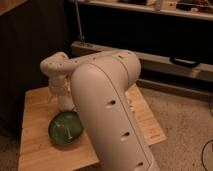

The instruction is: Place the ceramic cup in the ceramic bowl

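Ceramic cup at end effector, just above ceramic bowl.

Glossy green bowl, matt wooden table, smooth white arm, claw near bowl

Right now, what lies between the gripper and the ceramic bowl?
In the camera view, only the white ceramic cup: it sits under the gripper, at the far rim of the green ceramic bowl.

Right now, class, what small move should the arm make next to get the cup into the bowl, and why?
Probably ease the gripper down around the ceramic cup. The gripper points down at the cup's top, and the cup appears to stand on the table behind the ceramic bowl, not in it.
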Motion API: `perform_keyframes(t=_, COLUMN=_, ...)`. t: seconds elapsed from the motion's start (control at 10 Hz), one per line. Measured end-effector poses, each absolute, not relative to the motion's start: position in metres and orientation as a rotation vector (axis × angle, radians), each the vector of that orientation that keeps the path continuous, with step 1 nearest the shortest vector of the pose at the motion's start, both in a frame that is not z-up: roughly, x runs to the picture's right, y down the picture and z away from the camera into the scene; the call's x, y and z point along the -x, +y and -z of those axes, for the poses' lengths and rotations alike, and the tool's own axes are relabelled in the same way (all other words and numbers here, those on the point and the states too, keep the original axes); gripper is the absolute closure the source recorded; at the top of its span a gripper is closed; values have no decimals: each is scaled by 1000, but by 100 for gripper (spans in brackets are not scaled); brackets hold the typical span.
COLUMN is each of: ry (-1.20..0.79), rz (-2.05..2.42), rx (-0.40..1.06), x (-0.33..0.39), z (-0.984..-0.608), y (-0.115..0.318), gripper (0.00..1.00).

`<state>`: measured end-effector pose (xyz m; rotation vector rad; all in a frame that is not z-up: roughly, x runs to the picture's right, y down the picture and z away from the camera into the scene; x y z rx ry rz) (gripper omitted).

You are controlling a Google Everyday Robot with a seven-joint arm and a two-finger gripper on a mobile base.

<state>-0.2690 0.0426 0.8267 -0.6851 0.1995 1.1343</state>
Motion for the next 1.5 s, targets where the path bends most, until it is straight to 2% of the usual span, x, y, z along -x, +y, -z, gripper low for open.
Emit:
perform_keyframes(t=0.5, ry=200, rz=-1118, rx=662, x=271, z=-832, y=47, gripper=94)
perform_keyframes(t=0.6, ry=200, rz=-1125, rx=671, x=271, z=-831, y=47, gripper=99)
perform_keyframes(t=0.9, ry=179, rz=-1137, rx=700, x=269, z=-814, y=26, gripper=100)
perform_keyframes(t=1.5, ry=112, rz=-1107, rx=689, x=257, z=-727, y=-79, gripper=100)
